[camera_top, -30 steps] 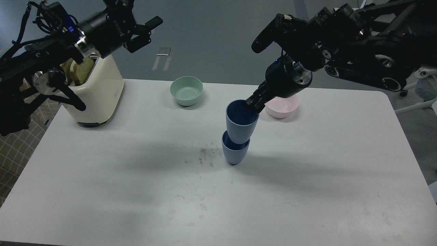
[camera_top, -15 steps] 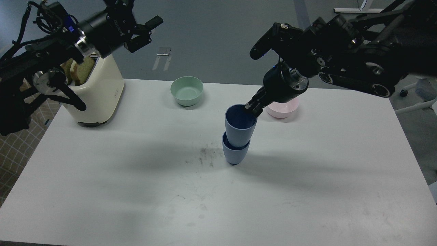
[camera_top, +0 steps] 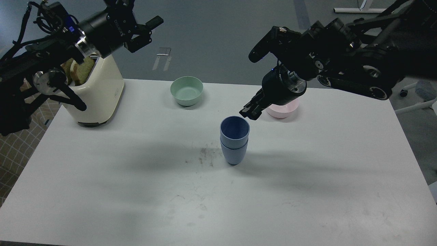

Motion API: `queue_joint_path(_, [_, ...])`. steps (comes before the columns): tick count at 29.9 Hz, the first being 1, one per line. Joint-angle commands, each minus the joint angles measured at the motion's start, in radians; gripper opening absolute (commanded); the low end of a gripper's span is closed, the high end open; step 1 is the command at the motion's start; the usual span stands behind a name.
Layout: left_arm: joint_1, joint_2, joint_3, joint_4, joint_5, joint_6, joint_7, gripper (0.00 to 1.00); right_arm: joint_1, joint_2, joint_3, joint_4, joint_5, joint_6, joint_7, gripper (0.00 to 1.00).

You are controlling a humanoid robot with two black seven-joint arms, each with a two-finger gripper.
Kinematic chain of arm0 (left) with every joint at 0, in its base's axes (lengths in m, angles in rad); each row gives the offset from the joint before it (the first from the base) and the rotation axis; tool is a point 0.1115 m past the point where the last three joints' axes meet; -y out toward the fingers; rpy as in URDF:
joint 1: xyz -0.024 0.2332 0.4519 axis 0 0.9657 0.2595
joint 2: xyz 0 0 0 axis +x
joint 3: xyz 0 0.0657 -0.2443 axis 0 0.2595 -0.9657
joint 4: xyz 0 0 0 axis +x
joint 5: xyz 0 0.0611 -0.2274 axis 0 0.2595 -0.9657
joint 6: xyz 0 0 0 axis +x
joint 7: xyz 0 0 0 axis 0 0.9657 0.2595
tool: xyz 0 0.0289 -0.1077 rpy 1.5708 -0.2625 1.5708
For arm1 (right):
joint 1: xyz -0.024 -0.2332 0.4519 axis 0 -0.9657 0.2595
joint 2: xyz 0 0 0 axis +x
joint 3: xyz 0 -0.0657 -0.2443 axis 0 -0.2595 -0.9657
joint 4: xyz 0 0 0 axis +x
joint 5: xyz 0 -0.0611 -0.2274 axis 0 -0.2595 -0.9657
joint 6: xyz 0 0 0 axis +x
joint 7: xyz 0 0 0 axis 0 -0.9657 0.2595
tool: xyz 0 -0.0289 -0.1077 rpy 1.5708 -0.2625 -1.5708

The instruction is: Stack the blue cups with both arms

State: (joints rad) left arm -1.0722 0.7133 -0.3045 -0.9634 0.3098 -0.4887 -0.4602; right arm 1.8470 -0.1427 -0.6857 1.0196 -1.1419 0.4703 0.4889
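Note:
The two blue cups stand nested and upright at the table's middle: the upper cup (camera_top: 235, 129) sits deep inside the lower cup (camera_top: 233, 155). My right gripper (camera_top: 249, 112) hovers just above and to the right of the upper cup's rim, apart from it, open and empty. My left gripper (camera_top: 147, 32) is raised at the far left above the toaster, open and empty, far from the cups.
A cream toaster (camera_top: 99, 92) with bread slices stands at the back left. A mint-green bowl (camera_top: 186, 90) sits at the back middle. A pink bowl (camera_top: 283, 108) lies behind my right gripper. Dark smudges (camera_top: 205, 155) mark the white table (camera_top: 307, 191).
My right gripper let go of the upper cup, which dropped down into the lower cup. The gripper lowered slightly and is now, clear of the rim. The left arm has not moved.

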Motion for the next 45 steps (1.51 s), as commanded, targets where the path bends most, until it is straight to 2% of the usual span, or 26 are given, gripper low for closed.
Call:
queue_joint_path(1, [0.0,0.0,0.001,0.0,0.0,0.0,0.0,0.97,0.0,0.0,0.0,-0.009,0.025,-0.002,0.0,0.54])
queue_joint_path(4, [0.0,0.0,-0.001,0.0,0.0,0.0,0.0,0.97,0.009,-0.003,0.003,-0.039,0.099,-0.001,0.0,0.8])
queue_joint_path(5, [0.0,0.002,0.001,0.0,0.0,0.0,0.0,0.97,0.017,-0.011,0.008,-0.045,0.126,-0.001,0.0,0.96])
queue_joint_path(6, [0.0,0.002,0.001,0.0,0.0,0.0,0.0,0.97,0.02,-0.017,0.009,-0.049,0.136,0.001,0.0,0.98])
queue_joint_path(15, [0.002,0.003,0.001,0.003,0.0,0.0,-0.003,0.97,0.044,-0.244,0.178,-0.093,0.156,-0.012,0.0,1.0])
queue_joint_path(17, [0.003,0.002,0.001,0.012,0.0,0.0,-0.003,0.97,0.011,-0.334,0.263,-0.11,0.154,-0.035,0.0,1.0])
queue_joint_path(21, [0.003,0.002,-0.007,0.015,0.002,0.0,-0.005,0.97,-0.095,-0.426,0.395,-0.136,0.154,-0.094,0.0,1.0])
queue_joint_path(23, [0.014,-0.005,-0.031,0.017,-0.001,0.036,-0.009,0.98,-0.208,-0.416,0.53,-0.205,0.154,-0.145,0.0,1.0])
queue_joint_path(28, [0.029,-0.061,-0.047,0.066,-0.006,0.114,-0.008,0.98,-0.404,-0.402,0.798,-0.292,0.156,-0.163,0.0,1.0])
queue_joint_path(31, [0.031,-0.133,-0.045,0.156,-0.012,0.111,-0.003,0.98,-0.556,-0.394,1.012,-0.299,0.162,-0.168,0.0,1.0])
queue_joint_path(34, [0.041,-0.164,-0.047,0.187,-0.017,0.11,-0.001,0.98,-0.679,-0.338,1.154,-0.306,0.215,-0.206,0.0,1.0])
queue_joint_path(37, [0.069,-0.195,-0.082,0.204,-0.017,0.121,0.0,0.97,-0.764,-0.285,1.253,-0.341,0.299,-0.248,0.0,1.0])
queue_joint_path(45, [0.172,-0.258,-0.188,0.268,-0.015,0.075,-0.005,0.97,-0.867,-0.219,1.278,-0.366,0.68,-0.257,0.0,1.0])
